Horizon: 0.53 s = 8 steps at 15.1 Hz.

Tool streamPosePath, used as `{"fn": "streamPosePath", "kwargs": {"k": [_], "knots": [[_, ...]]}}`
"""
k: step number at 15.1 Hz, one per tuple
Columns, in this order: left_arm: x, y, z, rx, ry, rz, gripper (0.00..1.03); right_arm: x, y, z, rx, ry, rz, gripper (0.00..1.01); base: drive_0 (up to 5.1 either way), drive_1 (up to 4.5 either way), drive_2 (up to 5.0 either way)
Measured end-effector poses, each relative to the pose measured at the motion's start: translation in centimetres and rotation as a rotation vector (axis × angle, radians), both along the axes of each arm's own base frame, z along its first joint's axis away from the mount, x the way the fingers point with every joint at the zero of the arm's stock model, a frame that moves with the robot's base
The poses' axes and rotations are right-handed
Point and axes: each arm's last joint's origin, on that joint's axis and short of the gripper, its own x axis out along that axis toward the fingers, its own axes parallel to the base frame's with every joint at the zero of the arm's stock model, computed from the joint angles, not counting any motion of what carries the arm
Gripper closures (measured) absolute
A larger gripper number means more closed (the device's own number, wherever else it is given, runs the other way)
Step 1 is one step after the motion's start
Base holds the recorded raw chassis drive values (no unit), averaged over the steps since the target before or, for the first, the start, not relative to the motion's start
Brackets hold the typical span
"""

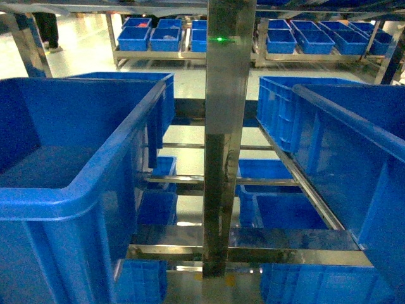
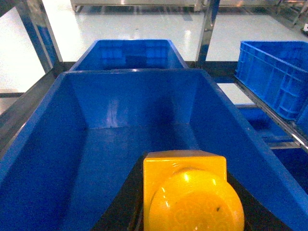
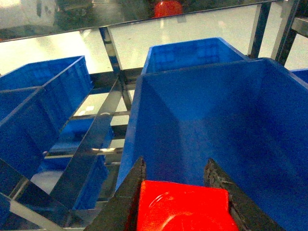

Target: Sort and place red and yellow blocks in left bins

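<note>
Over bin [image 2: 115, 144]: yellow blk [image 2: 190, 192] in tool [image 2: 185, 211]

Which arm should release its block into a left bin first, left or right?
Left, probably. The left gripper holds the yellow block directly over the empty near left bin. The right gripper holds the red block over a different crate across the rack.

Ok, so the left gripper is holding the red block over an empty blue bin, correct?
Not quite. The left wrist view shows the left gripper holding the yellow block, not a red one, over an empty blue bin. The red block is in the right gripper.
</note>
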Motion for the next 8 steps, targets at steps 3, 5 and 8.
{"fn": "streamPosePath", "kwargs": {"k": [3, 5, 8], "knots": [[0.0, 0.0, 0.0, 0.0, 0.0, 0.0, 0.77, 0.0, 0.0, 0.0, 0.0, 0.0, 0.0, 0.73, 0.0, 1.59, -1.5], [0.0, 0.0, 0.0, 0.0, 0.0, 0.0, 0.77, 0.0, 0.0, 0.0, 0.0, 0.0, 0.0, 0.73, 0.0, 0.0, 0.0], [0.0, 0.0, 0.0, 0.0, 0.0, 0.0, 0.77, 0.2, -0.8, -1.1, 0.103, 0.147, 0.046, 0.73, 0.0, 0.0, 0.0]]}}
